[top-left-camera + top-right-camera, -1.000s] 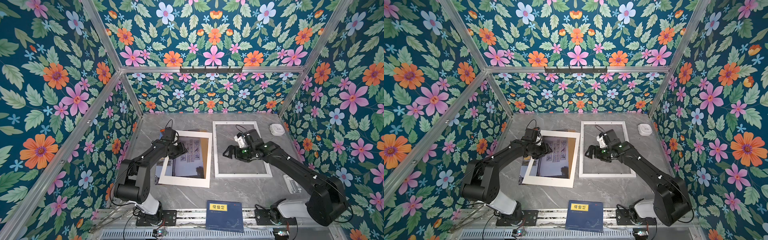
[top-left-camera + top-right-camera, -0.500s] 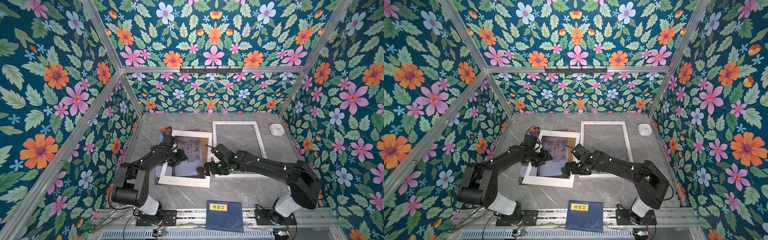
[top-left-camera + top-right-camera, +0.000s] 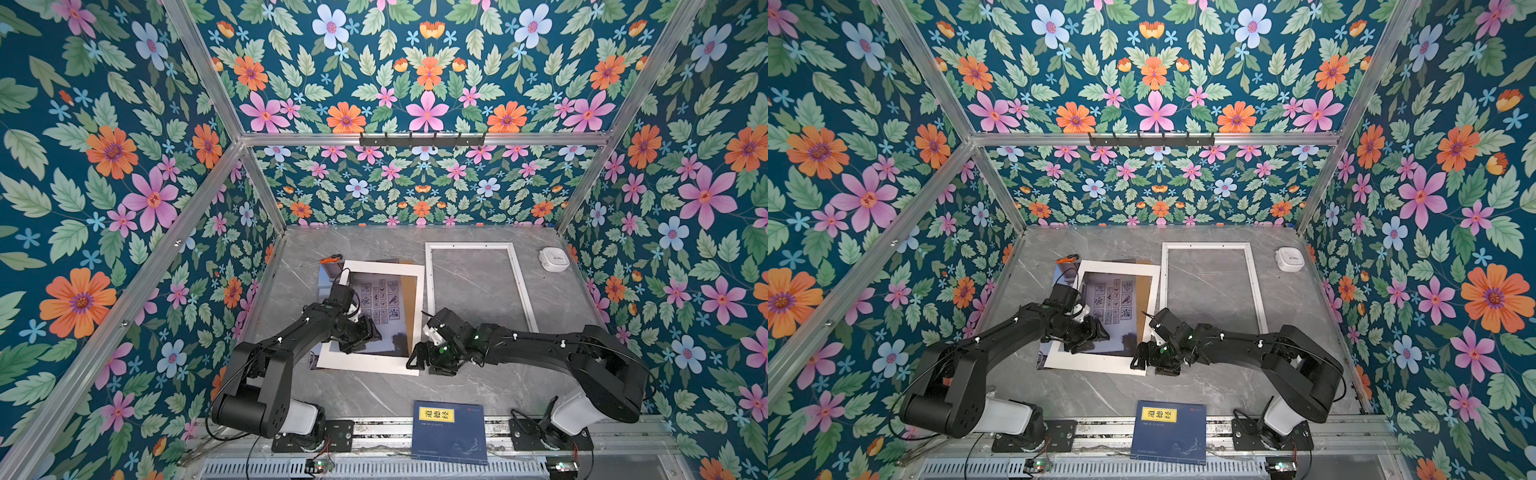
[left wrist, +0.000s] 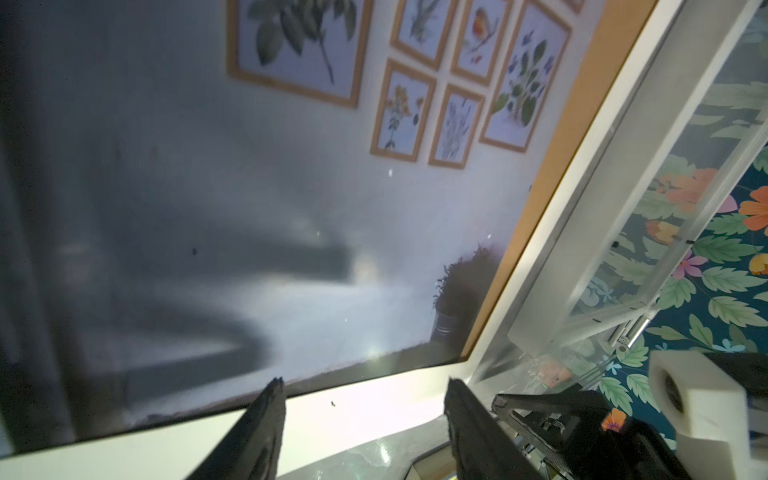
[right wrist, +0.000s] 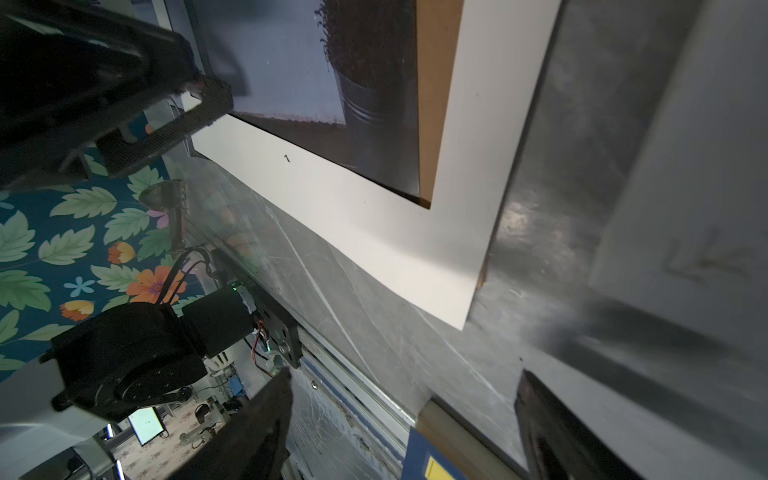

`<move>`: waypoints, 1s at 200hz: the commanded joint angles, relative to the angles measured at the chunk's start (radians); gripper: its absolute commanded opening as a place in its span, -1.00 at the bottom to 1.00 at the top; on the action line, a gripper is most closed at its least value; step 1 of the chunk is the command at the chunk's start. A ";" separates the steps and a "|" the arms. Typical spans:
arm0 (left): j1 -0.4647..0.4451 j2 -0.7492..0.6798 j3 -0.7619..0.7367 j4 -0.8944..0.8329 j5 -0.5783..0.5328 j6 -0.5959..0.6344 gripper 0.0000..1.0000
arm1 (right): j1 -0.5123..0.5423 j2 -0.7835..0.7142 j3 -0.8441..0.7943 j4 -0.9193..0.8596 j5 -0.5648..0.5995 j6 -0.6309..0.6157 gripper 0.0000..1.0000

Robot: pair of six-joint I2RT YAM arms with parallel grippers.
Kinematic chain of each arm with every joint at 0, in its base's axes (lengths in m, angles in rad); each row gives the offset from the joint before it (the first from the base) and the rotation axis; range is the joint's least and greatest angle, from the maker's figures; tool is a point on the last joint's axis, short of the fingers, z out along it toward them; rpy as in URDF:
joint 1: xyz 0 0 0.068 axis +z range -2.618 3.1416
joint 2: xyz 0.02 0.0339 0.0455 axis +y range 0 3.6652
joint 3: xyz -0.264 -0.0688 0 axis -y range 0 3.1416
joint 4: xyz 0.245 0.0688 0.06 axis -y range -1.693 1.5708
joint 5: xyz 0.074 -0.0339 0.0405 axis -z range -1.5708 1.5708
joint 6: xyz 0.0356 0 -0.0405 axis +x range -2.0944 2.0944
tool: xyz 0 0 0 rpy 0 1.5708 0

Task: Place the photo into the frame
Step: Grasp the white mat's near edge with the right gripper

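**Photo lies under the white mat, next to the frame**

The photo point(image 3: 376, 305) lies flat under a white card mat point(image 3: 365, 362) and shows through its window. A brown board point(image 3: 409, 299) peeks out beside it. The frame point(image 3: 469, 246) lies at 3 o'clock from the photo, with grey table inside it.

The left gripper point(image 4: 365, 386) is over the mat's near edge, with its fingers apart and holding nothing. The right gripper point(image 5: 403, 374) is low by the mat's near corner, with its fingers wide apart and also holding nothing.

The table point(image 3: 374, 395) is grey with pale veins. The walls point(image 3: 104, 166) are blue-green with flowers. At 6 o'clock a blue book point(image 3: 451, 432) has a yellow label, but its writing is too small to read.
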 commanded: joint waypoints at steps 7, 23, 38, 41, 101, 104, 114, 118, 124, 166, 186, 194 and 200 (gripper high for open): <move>-0.016 0.019 -0.020 -0.011 0.003 -0.002 0.27 | 0.001 0.022 -0.027 0.139 -0.009 0.083 0.58; -0.026 0.022 -0.021 -0.007 0.002 -0.006 0.27 | 0.001 0.032 -0.053 0.184 -0.007 0.108 0.52; -0.033 0.022 -0.022 -0.013 -0.003 -0.006 0.27 | 0.001 0.040 -0.076 0.223 -0.003 0.126 0.46; -0.034 0.022 -0.023 -0.016 -0.004 -0.005 0.27 | 0.001 0.041 -0.079 0.228 -0.002 0.127 0.46; -0.040 0.008 0.015 -0.100 -0.044 0.028 0.26 | 0.002 0.069 -0.108 0.288 0.033 0.153 0.39; -0.040 0.008 0.018 -0.102 -0.044 0.029 0.26 | 0.002 0.069 -0.110 0.293 0.035 0.154 0.38; -0.040 0.010 0.026 -0.107 -0.044 0.034 0.26 | 0.001 0.069 -0.113 0.314 0.034 0.160 0.37; -0.041 0.014 0.028 -0.109 -0.044 0.036 0.26 | 0.002 0.069 -0.116 0.329 0.033 0.165 0.36; -0.041 0.020 0.028 -0.110 -0.044 0.039 0.26 | 0.002 0.069 -0.122 0.349 0.032 0.170 0.36; -0.041 0.055 0.007 -0.092 -0.038 0.048 0.26 | 0.001 0.122 -0.149 0.445 0.019 0.194 0.34; -0.043 0.053 -0.002 -0.086 -0.041 0.047 0.26 | 0.002 0.128 -0.161 0.475 0.015 0.202 0.33; -0.042 0.058 -0.004 -0.086 -0.043 0.047 0.26 | 0.001 0.128 -0.166 0.488 0.015 0.204 0.33; -0.042 0.061 -0.008 -0.085 -0.043 0.049 0.26 | 0.002 0.129 -0.168 0.495 0.015 0.205 0.33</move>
